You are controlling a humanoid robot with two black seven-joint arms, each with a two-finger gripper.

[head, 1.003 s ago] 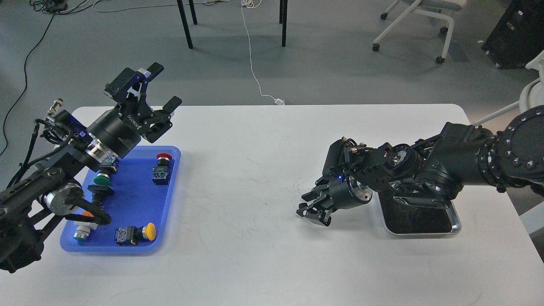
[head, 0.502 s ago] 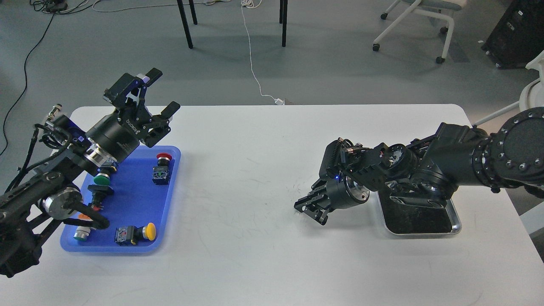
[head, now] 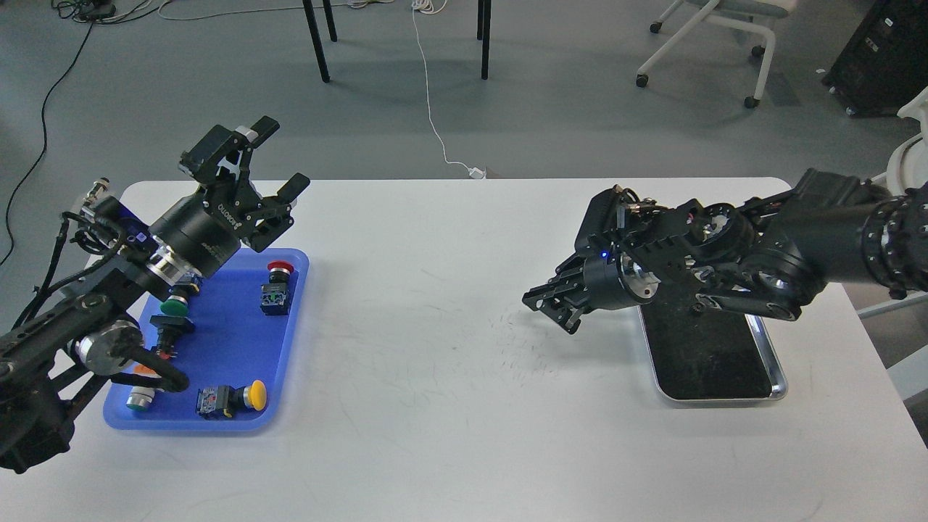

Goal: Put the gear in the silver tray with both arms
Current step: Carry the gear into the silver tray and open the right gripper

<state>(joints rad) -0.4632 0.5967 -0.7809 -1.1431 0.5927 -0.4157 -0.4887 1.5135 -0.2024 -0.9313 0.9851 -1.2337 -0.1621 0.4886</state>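
The silver tray (head: pixel 780 386) lies at the right of the white table, and the part of its dark floor that shows is bare. My right gripper (head: pixel 549 304) hangs above the table just left of the tray's far end, pointing left. It is dark and seen side-on, so I cannot tell whether it is open or shut, and no object shows in it. My left gripper (head: pixel 280 156) is open and empty, raised above the far edge of the blue tray (head: pixel 225 341). That tray holds several push-button switches, among them a red one (head: pixel 278 269), a green one (head: pixel 172 306) and a yellow one (head: pixel 253 395).
The white table (head: pixel 435 406) spans the view. My left arm (head: pixel 109 290) crosses the blue tray's left side and hides part of it. My right arm (head: pixel 797 246) covers the silver tray's far end. Chairs and cables are on the floor behind.
My right arm has lifted and swung back to the right, which uncovers more of the silver tray. Its gripper rose from near the table top. My left gripper has hardly moved.
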